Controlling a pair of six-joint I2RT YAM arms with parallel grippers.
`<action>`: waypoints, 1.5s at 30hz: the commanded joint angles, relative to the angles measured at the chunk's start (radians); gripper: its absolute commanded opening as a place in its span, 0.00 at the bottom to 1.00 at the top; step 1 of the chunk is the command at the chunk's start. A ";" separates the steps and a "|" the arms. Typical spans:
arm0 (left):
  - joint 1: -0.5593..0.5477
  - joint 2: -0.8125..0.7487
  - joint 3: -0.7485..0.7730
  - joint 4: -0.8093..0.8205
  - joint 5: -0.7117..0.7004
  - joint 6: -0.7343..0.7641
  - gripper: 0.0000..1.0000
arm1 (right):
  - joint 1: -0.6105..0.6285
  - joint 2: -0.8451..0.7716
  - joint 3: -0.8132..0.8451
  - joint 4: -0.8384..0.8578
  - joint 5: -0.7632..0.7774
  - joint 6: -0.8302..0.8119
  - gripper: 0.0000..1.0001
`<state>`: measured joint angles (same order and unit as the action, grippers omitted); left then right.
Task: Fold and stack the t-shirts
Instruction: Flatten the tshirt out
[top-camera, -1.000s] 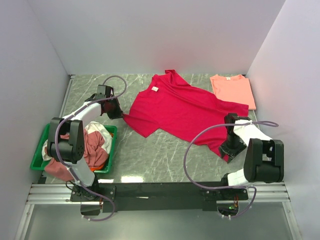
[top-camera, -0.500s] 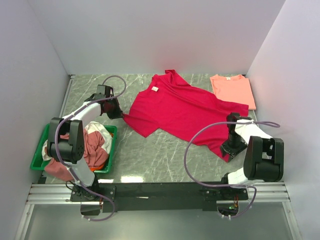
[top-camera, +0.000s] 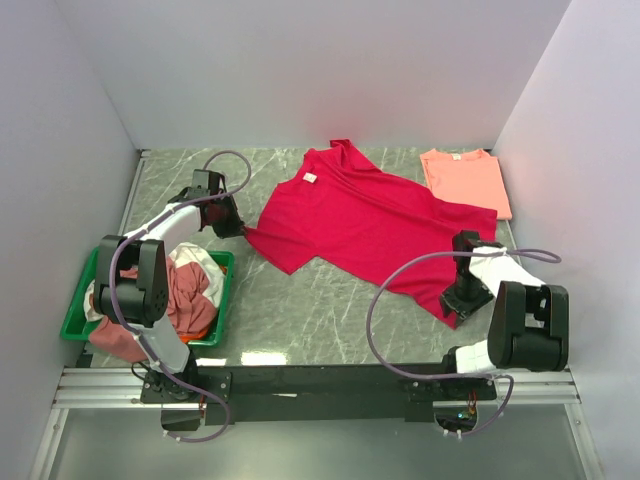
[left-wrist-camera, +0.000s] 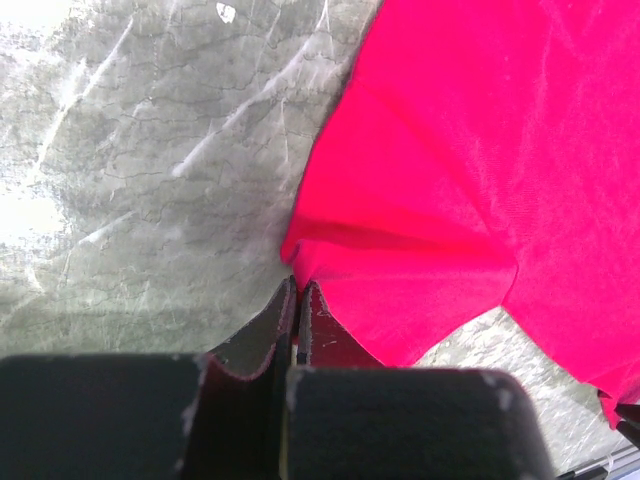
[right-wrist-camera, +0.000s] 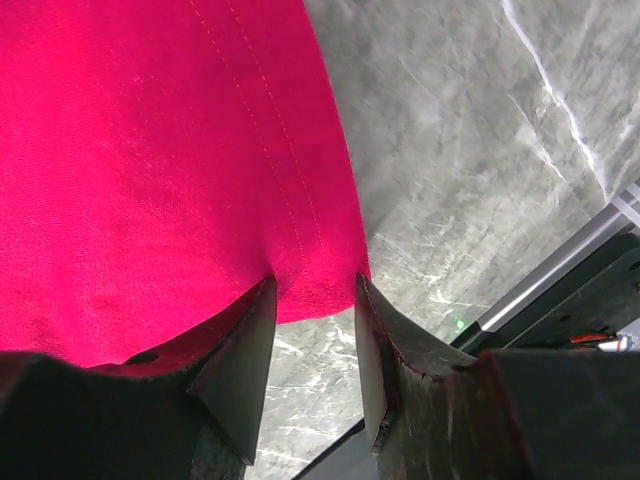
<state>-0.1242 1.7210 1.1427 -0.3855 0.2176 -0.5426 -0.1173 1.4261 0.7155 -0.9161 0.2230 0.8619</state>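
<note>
**Red tee spread flat, both claws at its edges**

- Red t-shirt (top-camera: 365, 220) lies opened out on the tabletop (top-camera: 320, 310), mid to far side, collar toward the far edge and body running diagonally toward the near right corner.
- Pink t-shirt (top-camera: 465, 180) sits folded flat in the far right corner, just beside the red one.
- Heap of t-shirts (top-camera: 185, 290) sits crumpled in the green tray (top-camera: 74, 310) at the near left.
- Left claw (left-wrist-camera: 298, 290) is closed tight. The tip of the red tee's left sleeve runs into the pinch, so it looks held.
- Right claw (right-wrist-camera: 313, 285) stands about half wide and low on the tabletop. Its fingers straddle the stitched hem at the shirt's near right corner and have not closed on it.

Handling, as judged:
- The cloth is thin, light and limp. It will sag and drag on the stone-look surface and will not keep a shape.
- A single-layer pinch can slip out, or gather a second layer.
- The best holds are the doubled seams, meaning the hem corners and sleeve ends, which are thicker and less stretchy than the open body.
- The two corners should be lifted together, or the fold will skew.
</note>
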 joint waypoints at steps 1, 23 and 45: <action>0.008 -0.024 0.012 0.013 0.017 0.010 0.01 | 0.019 -0.010 -0.079 0.020 0.033 0.055 0.45; 0.009 -0.046 -0.001 0.014 0.040 0.004 0.01 | 0.183 -0.145 -0.134 -0.007 -0.113 0.193 0.52; 0.011 -0.107 0.043 -0.015 0.066 0.009 0.01 | 0.344 -0.184 -0.021 -0.188 -0.040 0.192 0.00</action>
<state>-0.1188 1.6730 1.1339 -0.3920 0.2489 -0.5426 0.2203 1.2900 0.6273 -0.9825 0.1196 1.1015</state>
